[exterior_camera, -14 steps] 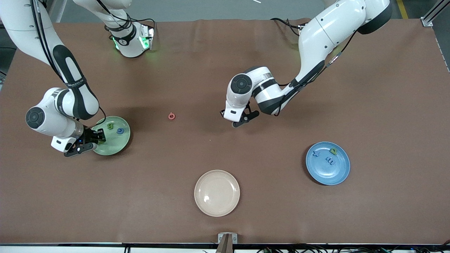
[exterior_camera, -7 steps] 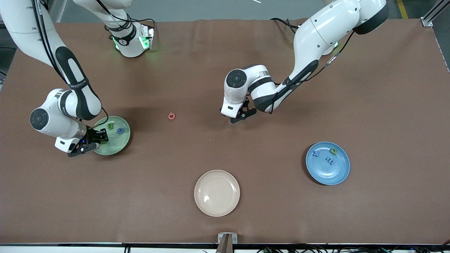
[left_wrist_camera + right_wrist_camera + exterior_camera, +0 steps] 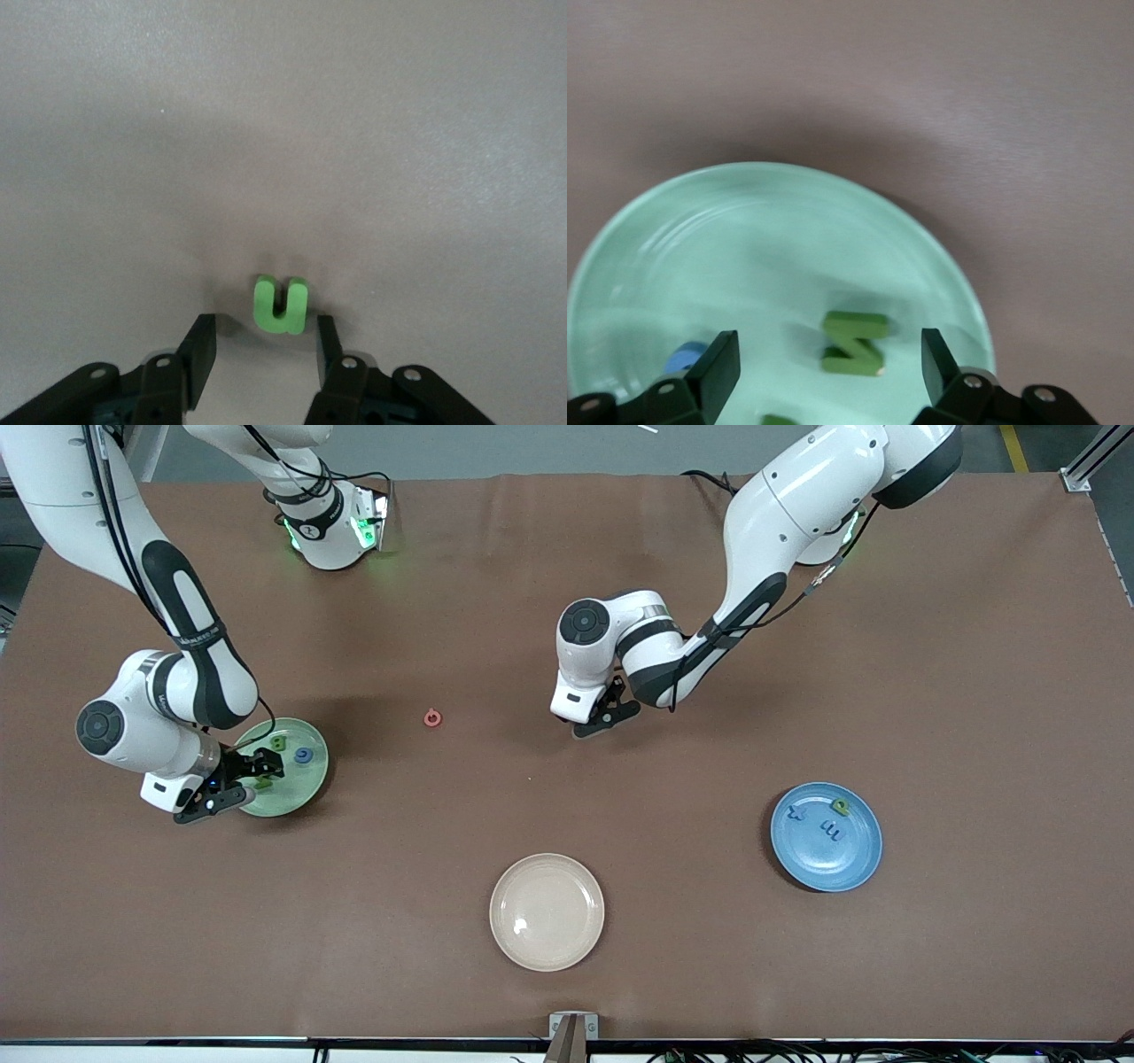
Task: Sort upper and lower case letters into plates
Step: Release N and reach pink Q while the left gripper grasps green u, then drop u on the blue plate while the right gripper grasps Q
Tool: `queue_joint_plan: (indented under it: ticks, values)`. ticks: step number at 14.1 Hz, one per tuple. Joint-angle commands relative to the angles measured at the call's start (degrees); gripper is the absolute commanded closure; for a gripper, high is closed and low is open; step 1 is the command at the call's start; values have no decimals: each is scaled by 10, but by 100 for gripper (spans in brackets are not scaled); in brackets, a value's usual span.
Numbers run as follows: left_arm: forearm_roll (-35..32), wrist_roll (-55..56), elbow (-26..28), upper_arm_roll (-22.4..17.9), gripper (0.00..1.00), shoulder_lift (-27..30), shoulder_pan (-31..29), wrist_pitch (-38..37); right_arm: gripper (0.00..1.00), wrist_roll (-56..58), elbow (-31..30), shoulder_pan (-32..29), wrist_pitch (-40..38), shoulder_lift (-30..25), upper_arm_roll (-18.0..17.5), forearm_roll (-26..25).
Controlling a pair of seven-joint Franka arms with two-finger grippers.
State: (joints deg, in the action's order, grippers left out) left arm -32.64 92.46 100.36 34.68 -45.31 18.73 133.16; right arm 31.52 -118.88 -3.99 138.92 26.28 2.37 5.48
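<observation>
The light green plate (image 3: 301, 784) lies at the right arm's end of the table and holds a green letter (image 3: 279, 742), a blue letter (image 3: 303, 755) and a green Z (image 3: 263, 782). My right gripper (image 3: 252, 778) is open low over this plate. In the right wrist view the Z (image 3: 855, 343) lies on the plate (image 3: 788, 248) between my open right gripper's (image 3: 830, 347) jaws. My left gripper (image 3: 601, 716) is open low over mid table. A green u (image 3: 282, 305) lies just ahead of the left gripper (image 3: 266, 324). The blue plate (image 3: 850, 864) holds three letters.
A small red letter (image 3: 432, 717) lies on the brown table between the two grippers. A cream-beige plate (image 3: 547, 911) without letters sits near the front edge. The arm bases stand along the farthest edge.
My left gripper has moved lower, toward the table. My right gripper has shifted slightly across the green plate.
</observation>
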Motion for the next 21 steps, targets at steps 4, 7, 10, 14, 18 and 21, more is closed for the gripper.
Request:
queue_joint_plan:
  ticks: [4, 7, 10, 14, 18, 21]
  values:
    - [-15, 11, -15, -6, 51, -5, 3, 3, 0, -155, -21, 76, -107, -82, -1, 1]
    - [-15, 11, -15, -6, 57, -6, 1, 3, 0, -289, -21, 137, -155, -110, -1, 4]
    - [-14, 11, -16, -6, 57, -10, 1, 3, 0, -392, -38, 203, -145, -123, -1, 27]
    - [-12, 13, -16, -7, 70, -11, -1, 3, 0, -481, -85, 263, -29, -120, -1, 64]
    - [-6, 13, -17, -20, 98, -7, -3, 3, 1, -545, -94, 304, 35, -103, -1, 69]
    - [-9, 11, -17, -23, 100, 7, -18, -3, 2, -563, -105, 326, 92, -76, -1, 69]
